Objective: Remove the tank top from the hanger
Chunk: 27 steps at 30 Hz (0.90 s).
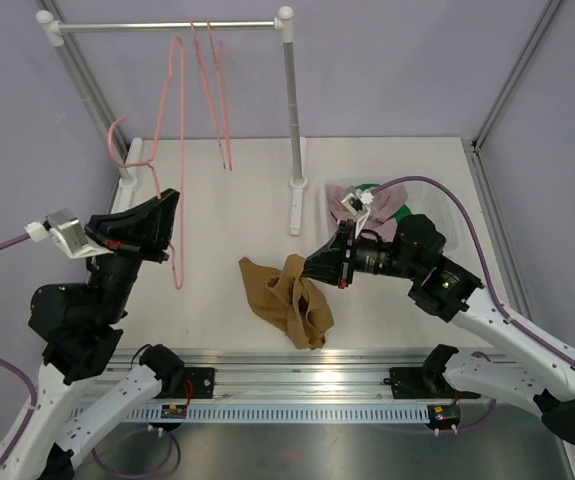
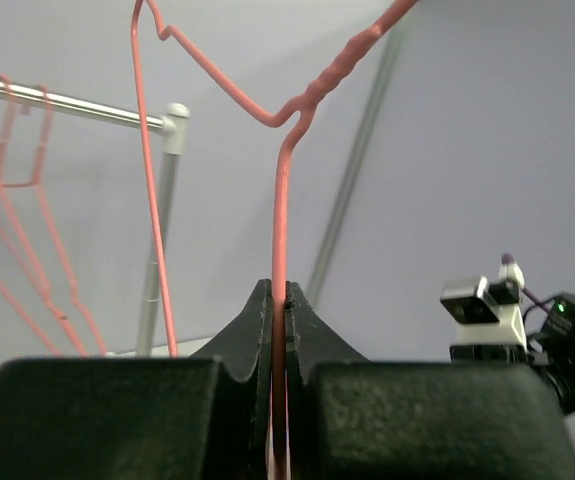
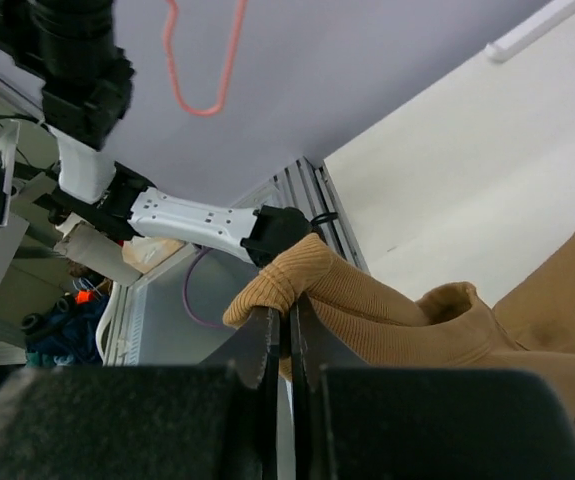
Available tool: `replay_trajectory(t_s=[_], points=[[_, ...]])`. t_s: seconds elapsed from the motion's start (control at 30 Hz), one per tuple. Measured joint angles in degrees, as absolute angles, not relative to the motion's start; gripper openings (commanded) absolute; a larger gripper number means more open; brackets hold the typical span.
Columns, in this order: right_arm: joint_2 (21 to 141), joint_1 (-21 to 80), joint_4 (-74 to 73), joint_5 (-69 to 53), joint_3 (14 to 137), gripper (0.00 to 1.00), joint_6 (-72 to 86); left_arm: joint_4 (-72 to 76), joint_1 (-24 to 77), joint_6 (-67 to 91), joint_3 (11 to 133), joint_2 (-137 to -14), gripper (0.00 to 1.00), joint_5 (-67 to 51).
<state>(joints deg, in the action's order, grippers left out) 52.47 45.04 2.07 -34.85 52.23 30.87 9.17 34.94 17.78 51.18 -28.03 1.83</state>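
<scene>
Tank top [image 1: 289,298], tan ribbed knit, lies crumpled in a heap near the middle of the tabletop [image 1: 217,200], off the pink wire hanger [image 1: 179,150]. Right end effector [image 1: 310,270] pinches a raised fold of it. Left end effector [image 1: 170,207] is clamped on the hanger's wire, apart from the garment.

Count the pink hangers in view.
3. The first hanger and second hanger hang on the rail; the third hanger is clamped in the left gripper. None looks hidden.
</scene>
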Motion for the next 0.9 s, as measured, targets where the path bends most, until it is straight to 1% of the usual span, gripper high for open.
replay_trajectory(t_s=[0.1,0.2,0.23,0.27,0.33,0.37,0.43,0.47,0.57,0.63,0.77,0.9], points=[[55.5,49.3,-0.7,-29.2,52.9,0.00,29.5,1.5,34.9,17.6,54.6,-26.2,0.00,9.3],[59.3,55.3,-2.4,-19.9,52.6,0.00,28.5,-7.9,34.9,18.3,58.0,-26.4,0.00,17.0],[60.6,57.2,-2.9,-16.4,52.4,0.04,28.4,-11.3,34.9,19.0,58.8,-26.7,0.00,19.3],[62.0,58.8,-3.3,-13.3,52.2,0.15,28.2,-14.0,34.9,19.4,59.4,-27.1,0.00,20.9],[65.1,61.0,-4.2,-7.8,52.2,0.41,28.3,-19.8,34.9,20.5,60.9,-28.9,0.00,24.5],[66.8,61.7,-4.7,-5.1,52.2,0.66,28.3,-22.7,34.9,20.9,61.9,-30.4,0.00,25.9],[70.1,62.2,-6.1,-0.7,52.3,0.96,28.2,-26.6,34.9,21.3,63.9,-34.3,0.00,27.6],[71.4,62.3,-6.9,1.2,52.3,0.99,28.4,-28.2,34.9,21.4,65.1,-36.4,0.00,28.1],[73.3,62.3,-10.0,5.8,52.3,0.99,28.6,-31.8,34.2,21.5,68.8,-43.0,0.00,28.1],[73.1,62.3,-11.8,8.4,52.4,0.99,28.6,-33.7,30.9,21.5,71.9,-47.2,0.00,25.8],[70.8,62.3,-13.8,11.4,52.5,0.99,28.4,-34.6,19.1,22.6,76.3,-53.6,0.00,15.2],[67.1,62.3,-14.0,11.6,52.4,0.99,28.2,-35.1,12.6,23.0,82.5,-59.8,0.00,6.1]])
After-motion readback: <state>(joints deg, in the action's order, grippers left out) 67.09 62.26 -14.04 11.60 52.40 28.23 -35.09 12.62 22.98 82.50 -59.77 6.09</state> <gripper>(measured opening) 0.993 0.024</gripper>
